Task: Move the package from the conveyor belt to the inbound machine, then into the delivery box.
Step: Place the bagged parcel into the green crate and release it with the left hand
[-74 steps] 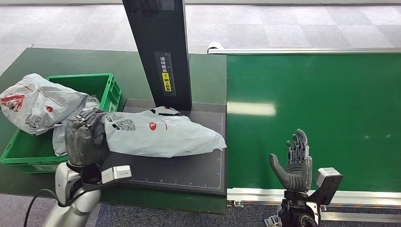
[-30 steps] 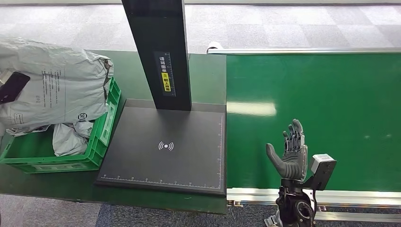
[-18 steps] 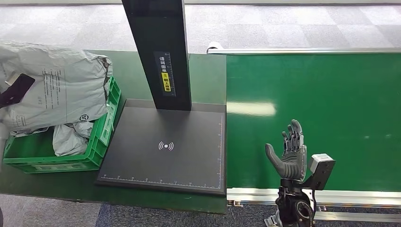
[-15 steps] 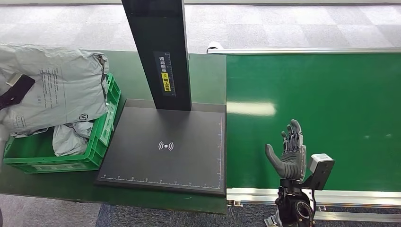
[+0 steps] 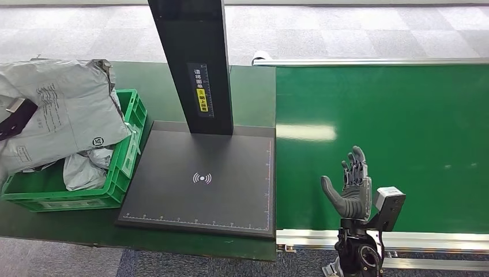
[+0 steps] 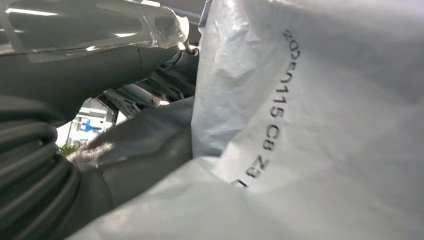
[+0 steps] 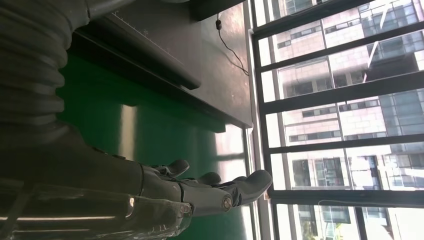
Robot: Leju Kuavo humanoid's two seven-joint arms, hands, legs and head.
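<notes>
Grey carpet tiles (image 5: 346,29), tall windows (image 7: 340,115)

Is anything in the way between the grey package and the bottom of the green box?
Yes. The grey package hangs tilted over the green box, gripped by the left hand. Other grey bags already lie inside the box, under the package, so it would likely land on them rather than on the box floor.
</notes>
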